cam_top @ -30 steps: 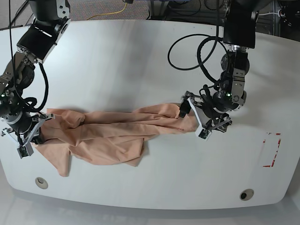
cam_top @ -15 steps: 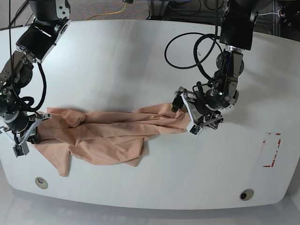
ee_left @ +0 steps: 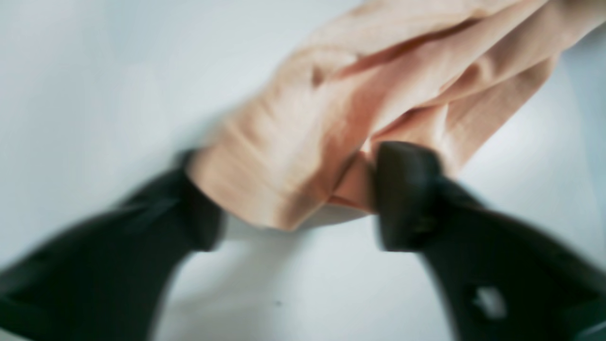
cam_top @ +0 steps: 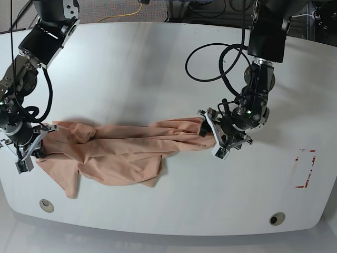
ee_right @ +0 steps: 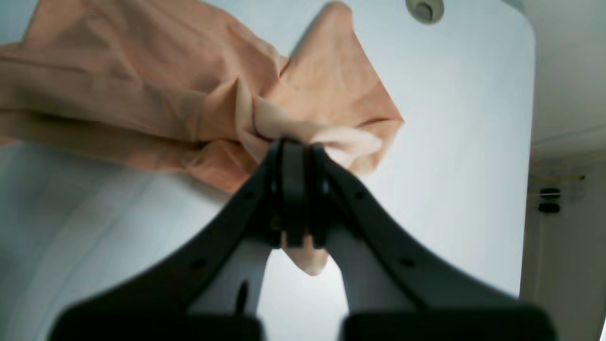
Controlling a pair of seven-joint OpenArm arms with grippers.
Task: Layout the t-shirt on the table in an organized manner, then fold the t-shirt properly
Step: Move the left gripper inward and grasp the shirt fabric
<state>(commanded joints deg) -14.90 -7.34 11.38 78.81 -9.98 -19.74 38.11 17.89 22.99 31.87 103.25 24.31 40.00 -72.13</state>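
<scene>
While the t-shirt (cam_top: 124, 150) lies bunched in a long rope across the near half of the surface (cam_top: 158, 68), I hold it at one end only: my right claw (ee_right: 296, 156) is pressed together on a gathered wad of cloth there, and my left claw (ee_left: 303, 199) stands spread around the other end, one fingertip (ee_left: 407, 189) touching the fabric, though that view is too blurred to show a real pinch. I judge the cloth light, limp and quick to crease, so it will sag and twist wherever I don't support it, and it should slide easily on the glossy top. Better holds would be a single layer at the hem corners or shoulder seams, not thick bunches, so it can open flat.
</scene>
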